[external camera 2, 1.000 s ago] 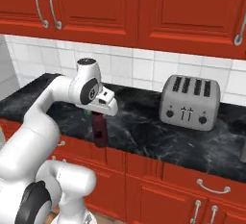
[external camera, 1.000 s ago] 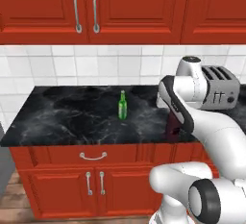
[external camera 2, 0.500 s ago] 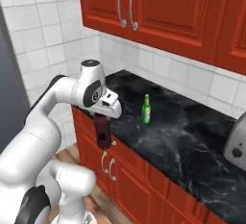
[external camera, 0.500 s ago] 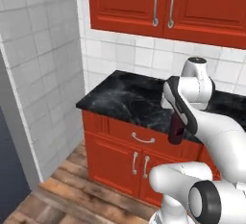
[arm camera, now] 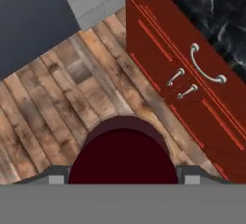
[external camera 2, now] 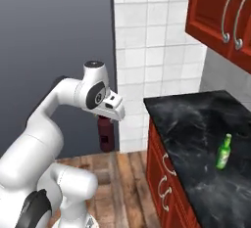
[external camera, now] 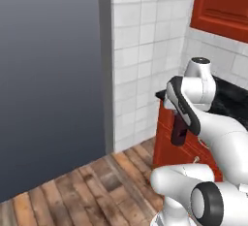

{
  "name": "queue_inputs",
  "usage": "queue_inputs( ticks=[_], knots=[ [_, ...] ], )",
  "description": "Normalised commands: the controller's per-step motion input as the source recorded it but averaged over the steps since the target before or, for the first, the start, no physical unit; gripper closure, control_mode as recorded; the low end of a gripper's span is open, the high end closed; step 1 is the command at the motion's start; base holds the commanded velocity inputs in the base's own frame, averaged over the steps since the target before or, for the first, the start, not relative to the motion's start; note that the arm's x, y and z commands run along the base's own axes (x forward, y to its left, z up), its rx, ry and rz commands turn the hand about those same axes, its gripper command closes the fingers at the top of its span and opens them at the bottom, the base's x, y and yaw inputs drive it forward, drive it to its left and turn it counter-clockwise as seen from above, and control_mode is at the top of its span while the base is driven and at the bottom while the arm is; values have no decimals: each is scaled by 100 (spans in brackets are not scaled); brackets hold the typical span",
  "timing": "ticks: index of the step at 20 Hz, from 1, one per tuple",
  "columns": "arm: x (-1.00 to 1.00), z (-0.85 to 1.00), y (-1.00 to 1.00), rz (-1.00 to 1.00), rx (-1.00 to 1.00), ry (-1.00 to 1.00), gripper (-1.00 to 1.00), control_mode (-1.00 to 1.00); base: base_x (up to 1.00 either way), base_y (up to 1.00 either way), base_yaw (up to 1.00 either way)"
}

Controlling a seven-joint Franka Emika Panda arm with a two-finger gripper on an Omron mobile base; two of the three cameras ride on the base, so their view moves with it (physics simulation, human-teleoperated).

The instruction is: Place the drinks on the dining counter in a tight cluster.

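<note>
In the right base view the end effector (external camera 2: 105, 119) grips the dark-red bottle (external camera 2: 106, 135) by its top, so the cap is hidden. The bottle hangs upright over the wood floor (external camera 2: 127, 173), left of the black worktop (external camera 2: 196, 124) and clear of its edge. On that worktop, well right of the edge, a green bottle (external camera 2: 224, 152) stands upright. The red wall cabinet (external camera 2: 220, 11) above is cut off by the frame. From the hand camera the bottle (arm camera: 123, 160) sits between the fingertips; red drawers (arm camera: 192, 98) lie to its right.
</note>
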Motion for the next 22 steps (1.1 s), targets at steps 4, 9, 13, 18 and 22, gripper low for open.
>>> queue_inputs(
  ticks=[4,9,13,18,22],
  knots=[
    [0,0,0,0,0,0,100,100,0,6,94],
    [0,0,0,0,0,0,100,100,0,3,97],
    [0,0,0,0,0,0,100,100,0,4,95],
    [0,0,0,0,0,0,100,100,4,4,93],
    [0,0,0,0,0,0,100,100,5,4,93]
  ],
)
